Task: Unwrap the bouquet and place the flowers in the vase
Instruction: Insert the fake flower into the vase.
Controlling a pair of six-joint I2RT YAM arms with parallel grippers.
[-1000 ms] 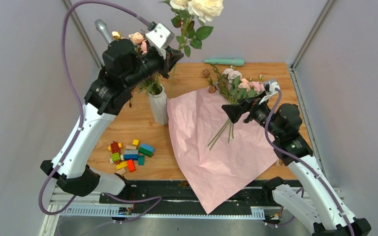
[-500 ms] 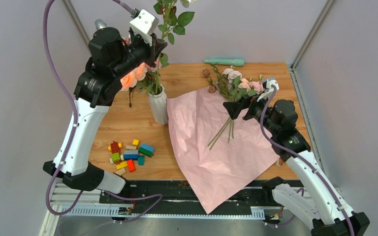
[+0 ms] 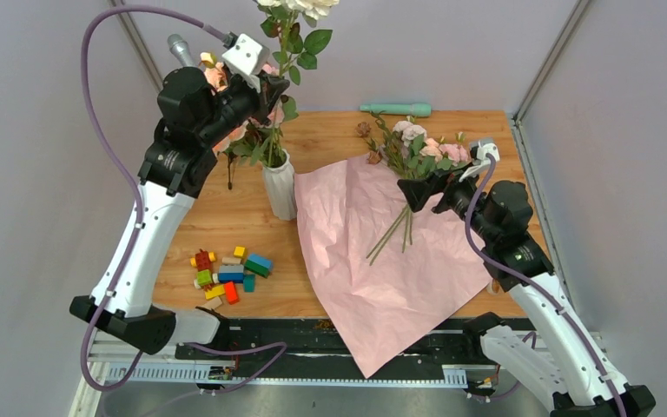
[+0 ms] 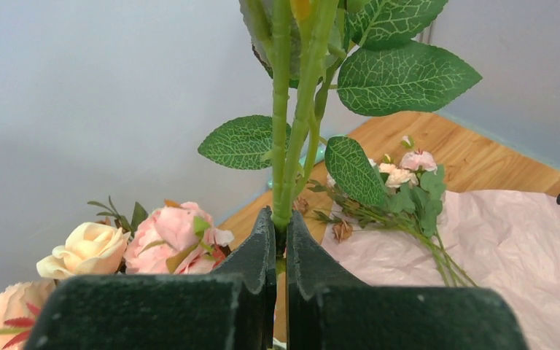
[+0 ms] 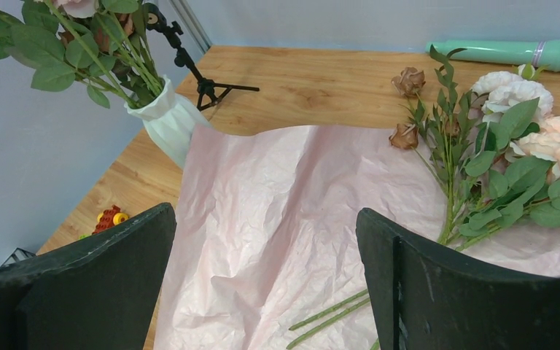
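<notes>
The white ribbed vase [image 3: 280,187] stands left of the spread pink paper [image 3: 382,261] and holds peach and pink blooms [image 4: 168,237]. High above the vase, my left gripper [image 3: 271,87] is shut on the green stem [image 4: 286,146] of a cream rose [image 3: 300,5], which points upward with its leaves. The other flowers [image 3: 417,148], small white and pale pink roses, lie unwrapped on the paper's far right corner, stems toward me. My right gripper [image 3: 421,193] hovers open well above those stems, with nothing between its fingers. In the right wrist view the vase [image 5: 168,117] shows at upper left.
Several coloured toy bricks [image 3: 230,269] lie near the table's front left. A teal cylinder [image 3: 395,109] rests along the back edge. A small black tripod [image 5: 204,84] stands behind the vase. The paper's near corner overhangs the table's front edge.
My left gripper has swung left with the rose, whose stem now stands more upright above the vase. The right gripper has barely shifted.
</notes>
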